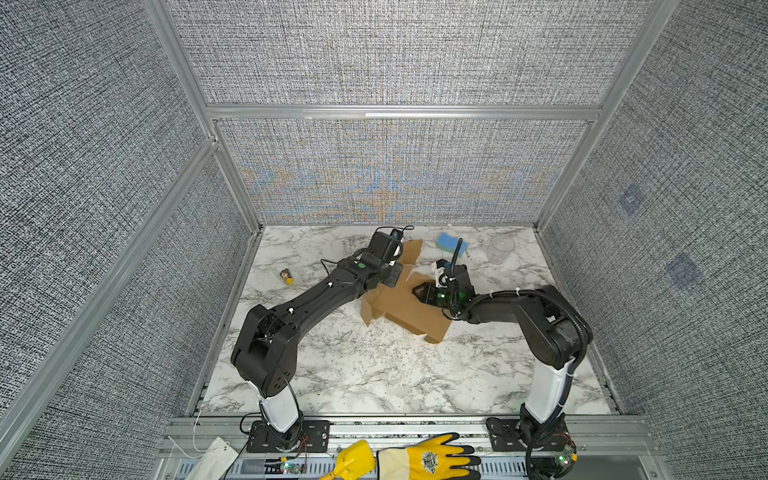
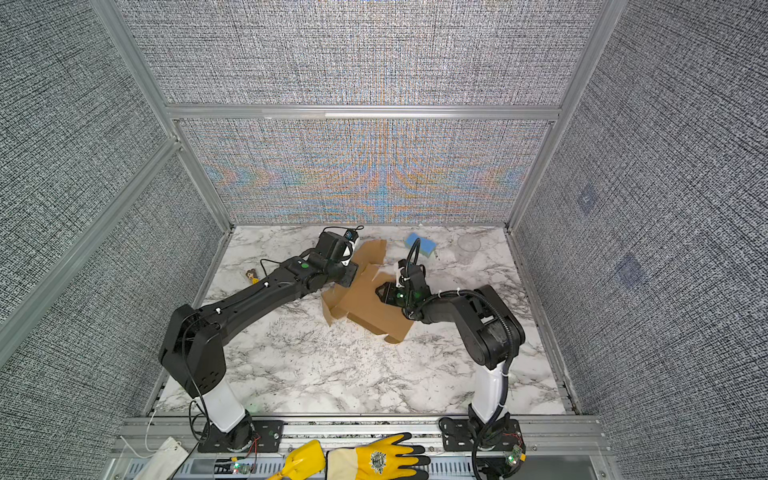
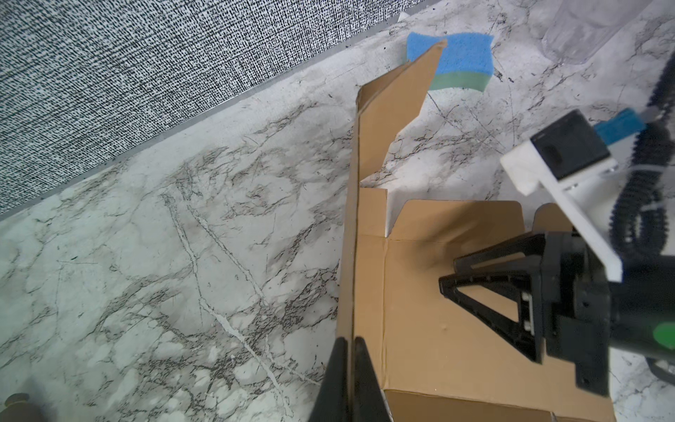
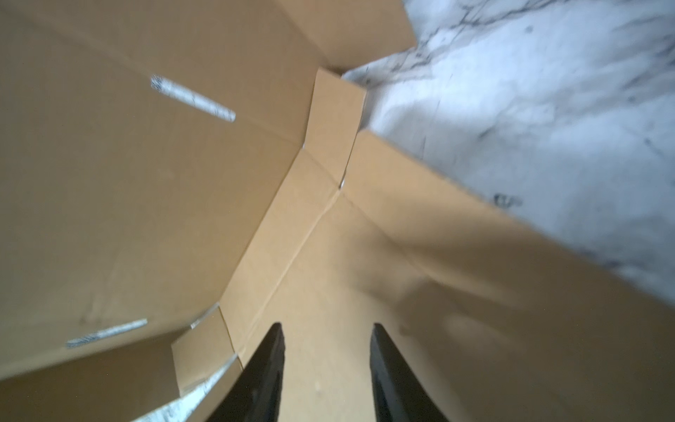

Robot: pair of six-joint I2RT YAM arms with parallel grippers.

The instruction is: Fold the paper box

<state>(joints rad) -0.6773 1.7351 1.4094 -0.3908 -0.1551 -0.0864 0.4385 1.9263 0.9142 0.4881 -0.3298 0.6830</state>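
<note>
Half-raised plain brown corrugated cardboard paper box [image 1: 409,309], pinched at one wall by one arm, its floor panel under the other.
The left gripper [image 3: 350,350] is clamped on an upright panel's edge. The right gripper [image 4: 327,327] hangs partly open and empty over the floor panel. The box is probably light, stiff and springy at its creases, so thin panel edges near a fold look the best hold.
</note>
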